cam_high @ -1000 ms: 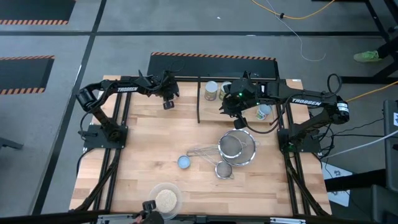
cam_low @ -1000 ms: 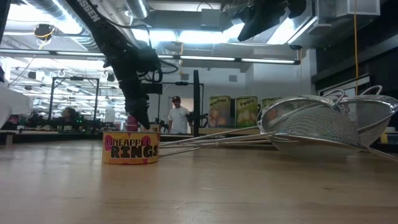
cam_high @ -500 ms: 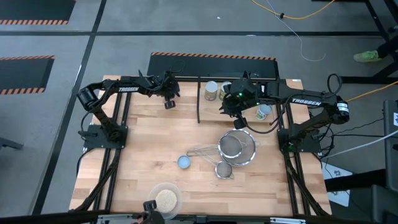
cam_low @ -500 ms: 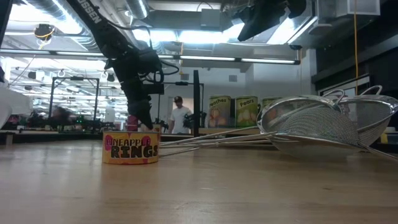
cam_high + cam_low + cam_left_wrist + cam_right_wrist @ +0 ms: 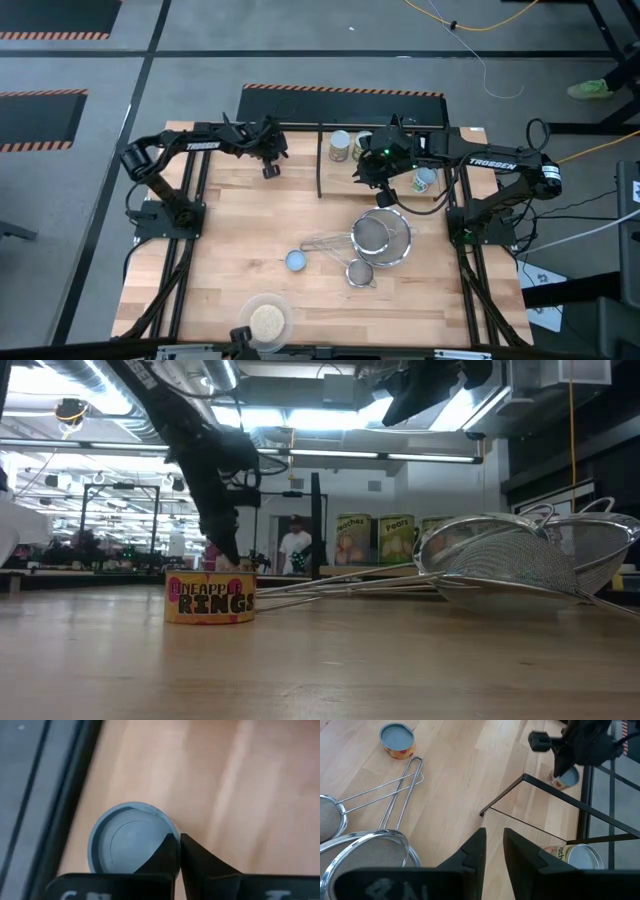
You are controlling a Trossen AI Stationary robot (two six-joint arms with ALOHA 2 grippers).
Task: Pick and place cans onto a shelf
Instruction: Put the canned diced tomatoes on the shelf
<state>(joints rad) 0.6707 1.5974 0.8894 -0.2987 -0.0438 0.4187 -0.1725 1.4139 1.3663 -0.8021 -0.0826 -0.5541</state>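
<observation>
My left gripper [image 5: 268, 168] is shut at the table's far left, left of the shelf. It points down over a short can with a silver-blue top [image 5: 131, 845], also seen from the right wrist [image 5: 566, 779]. My right gripper [image 5: 494, 855] is slightly open and empty, above the shelf's near edge [image 5: 375, 178]. The shelf [image 5: 345, 180] holds two tall cans [image 5: 340, 146] [image 5: 365, 143] and a third can [image 5: 424, 180]. Another short can, labelled pineapple rings [image 5: 296, 261] [image 5: 210, 598], stands on the table's middle. My left gripper's shut fingers [image 5: 167, 852] point down over the edge of the short can's blue top [image 5: 150, 827]. The can stands upright on the table. I cannot tell whether the fingers touch it.
Three wire strainers [image 5: 380, 235] [image 5: 360, 272] lie right of the table's middle, handles toward the pineapple can. A clear dish of grains [image 5: 268, 320] sits at the near edge. The shelf's black rails [image 5: 545, 790] stand up between the two grippers. A person stands in the room behind [image 5: 297, 550].
My left gripper has swayed a little sideways over the short can at the far left and has shut. The cans have kept their places.
</observation>
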